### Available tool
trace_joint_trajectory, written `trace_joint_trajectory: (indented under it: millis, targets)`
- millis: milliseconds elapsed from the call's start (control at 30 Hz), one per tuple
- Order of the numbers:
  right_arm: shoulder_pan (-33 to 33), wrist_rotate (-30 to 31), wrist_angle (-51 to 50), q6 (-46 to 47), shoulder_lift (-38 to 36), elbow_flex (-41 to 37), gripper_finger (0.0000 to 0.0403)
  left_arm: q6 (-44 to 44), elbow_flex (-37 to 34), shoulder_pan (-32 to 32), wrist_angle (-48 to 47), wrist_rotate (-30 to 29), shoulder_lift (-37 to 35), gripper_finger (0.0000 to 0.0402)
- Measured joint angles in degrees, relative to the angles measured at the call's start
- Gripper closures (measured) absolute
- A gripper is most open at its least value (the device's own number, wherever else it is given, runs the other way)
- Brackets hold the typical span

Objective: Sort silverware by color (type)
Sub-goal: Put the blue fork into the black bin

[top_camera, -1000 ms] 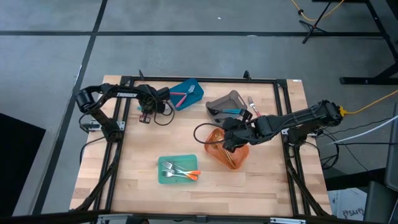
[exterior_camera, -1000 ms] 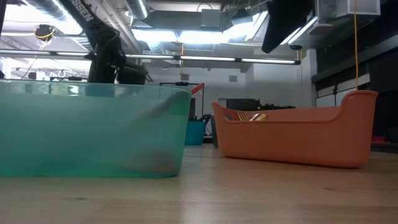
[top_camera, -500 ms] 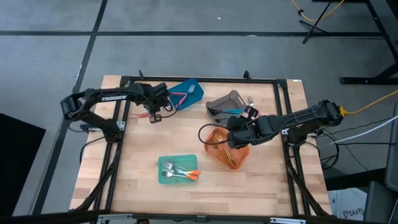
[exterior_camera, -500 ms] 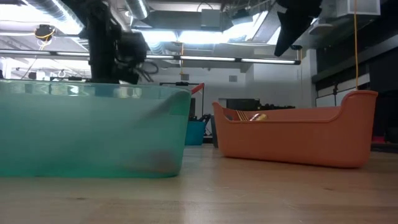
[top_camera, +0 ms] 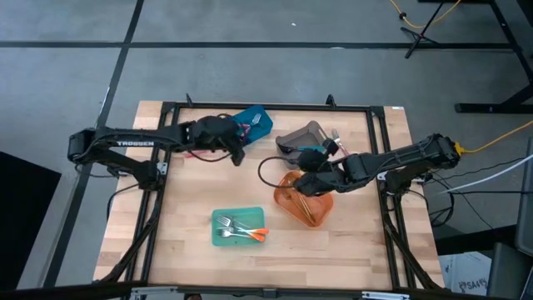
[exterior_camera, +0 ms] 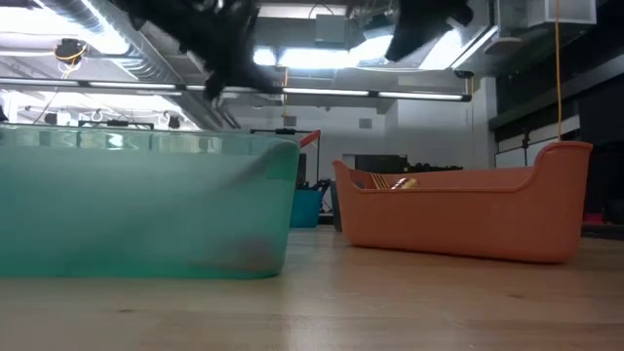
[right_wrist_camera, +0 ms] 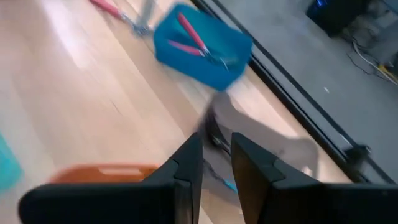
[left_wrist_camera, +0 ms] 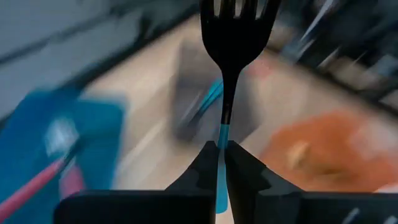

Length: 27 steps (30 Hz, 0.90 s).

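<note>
A blue-handled fork [left_wrist_camera: 229, 74] stands pinched at its handle, tines outward; pink-handled pieces [top_camera: 243, 129] lie in the blue bin, orange-handled forks [top_camera: 241, 231] in the teal, probably two

Table [top_camera: 191, 212] is light wood planking with visible grain and a smooth, faintly sheened finish in the low view; the frame round it and both arms look like matt black metal or plastic, can't tell which. The bins are all smooth moulded plastic: teal bin [exterior_camera: 146, 205] translucent and slightly glossy, orange bin [exterior_camera: 458, 210] opaque with a satin sheen, blue bin [top_camera: 251, 123] and grey bin [top_camera: 301, 139] matt from above. Fork [left_wrist_camera: 232, 37] in the left gripper [left_wrist_camera: 222, 163] has a dark metal-looking head and a smooth blue plastic-looking handle; the gripper fingers [left_wrist_camera: 202, 168] are matt black.
</note>
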Motion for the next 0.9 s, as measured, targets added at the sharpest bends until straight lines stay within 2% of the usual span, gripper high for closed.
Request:
trace_joint_trajectory:
  millis: [200, 400, 567, 900]
  targets:
    - [0.0, 0.0, 14.2, -8.3, 0.0, 0.0, 0.0329, -0.1, 0.0, -5.8, 16.3, -3.3, 2.4, 0.0392]
    - [0.0, 0.0, 25.7, -16.5, 0.0, 0.0, 0.0329, -1.1, 0.0, -10.5, 23.6, -6.6, 4.3, 0.0392]
    - [0.0, -0.1, 29.5, -18.8, 0.0, 0.0, 0.0329, -1.2, 0.0, -13.7, 29.5, -8.4, 5.9, 0.0392]
    - [0.0, -4.1, 30.3, -18.9, 0.0, 0.0, 0.0329, -1.0, 0.0, -16.1, 34.3, -11.5, 5.9, 0.0392]
